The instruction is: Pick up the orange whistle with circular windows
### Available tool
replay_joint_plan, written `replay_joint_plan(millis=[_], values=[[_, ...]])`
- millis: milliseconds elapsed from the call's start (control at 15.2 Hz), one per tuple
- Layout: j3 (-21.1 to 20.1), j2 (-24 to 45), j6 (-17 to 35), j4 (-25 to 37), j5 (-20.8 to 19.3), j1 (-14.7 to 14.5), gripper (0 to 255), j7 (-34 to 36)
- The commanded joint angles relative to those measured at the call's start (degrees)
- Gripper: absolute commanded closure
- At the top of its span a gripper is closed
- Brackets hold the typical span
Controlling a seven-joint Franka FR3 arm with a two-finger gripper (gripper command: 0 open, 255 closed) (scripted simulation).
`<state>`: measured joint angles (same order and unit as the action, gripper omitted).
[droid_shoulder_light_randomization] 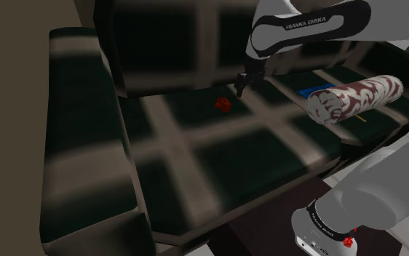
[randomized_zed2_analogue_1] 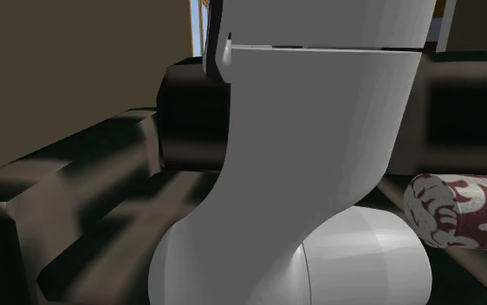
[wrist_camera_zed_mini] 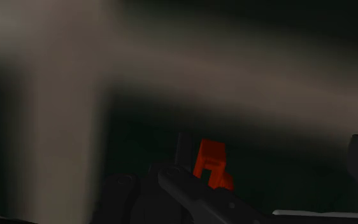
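Gripper [droid_shoulder_light_randomization: 237, 89] (spread apart, empty) hangs just beside the orange-red whistle [droid_shoulder_light_randomization: 223, 104].

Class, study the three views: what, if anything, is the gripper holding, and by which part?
Nothing. The open gripper hangs near the red whistle, which lies on the sofa seat, not clasped between the fingers.

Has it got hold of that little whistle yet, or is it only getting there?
Not yet. Looks done: the approach, since the gripper hangs close above the orange whistle, which lies on the sofa seat. In hand: lining up. The wrist view shows the fingers apart, with the whistle near one of them, unclasped. Left: closing on it and lifting.
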<state>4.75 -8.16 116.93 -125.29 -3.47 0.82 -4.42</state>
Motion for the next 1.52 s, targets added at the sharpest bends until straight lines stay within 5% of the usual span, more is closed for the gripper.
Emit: replay_joint_plan(millis=[0, 858, 1452], values=[[0.5, 4.8, 1.7, 2.8, 0.9, 0.1, 0, -1.4], [0.2, 34.0, 4.7, 26.7, 7.0, 2.5, 0, -9.2], [0.0, 37.0, 9.2, 25.2, 7.3, 2.7, 0, -9.5]])
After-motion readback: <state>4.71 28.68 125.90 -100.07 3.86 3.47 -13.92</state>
